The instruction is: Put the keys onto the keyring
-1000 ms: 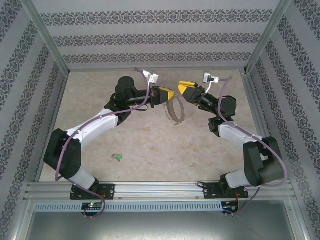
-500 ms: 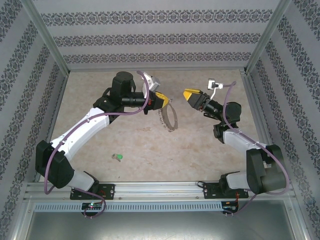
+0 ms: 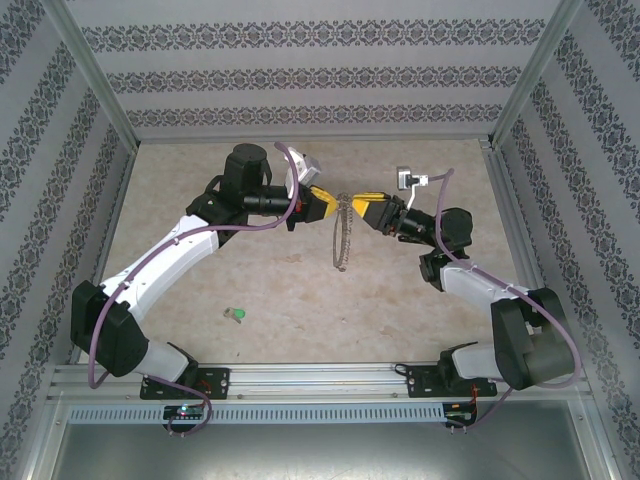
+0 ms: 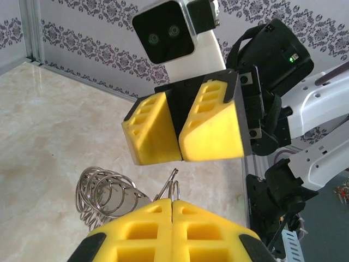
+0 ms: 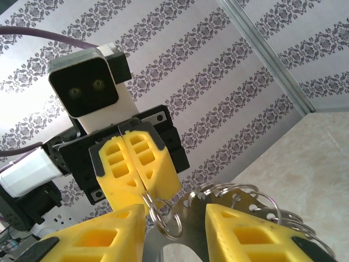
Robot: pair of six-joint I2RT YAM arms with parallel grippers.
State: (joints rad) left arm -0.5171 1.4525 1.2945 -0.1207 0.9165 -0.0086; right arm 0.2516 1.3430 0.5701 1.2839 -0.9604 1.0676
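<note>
My right gripper (image 3: 370, 206) has closed in on the keyring (image 3: 342, 238), jaws narrowed astride it (left gripper (image 3: 328, 204) pinched shut on its rim), so I should centre before clamping.

Ring (image 3: 342, 238), top view: edge-on, a thin streak; its fringe is too fine to tell apart. Key (image 3: 236, 315): green speck, blade too small to make out.

Left wrist view: left gripper (image 4: 173, 203) cut off by the bottom edge. Its fingers hide most of the ring, with a few loops poking out. Right arm (image 4: 322, 109) runs off the right edge.

Right wrist view: right gripper (image 5: 175, 212) fingers cut by the bottom edge, ring's lower part with them. Whether those fingers touch the ring: can't tell.
</note>
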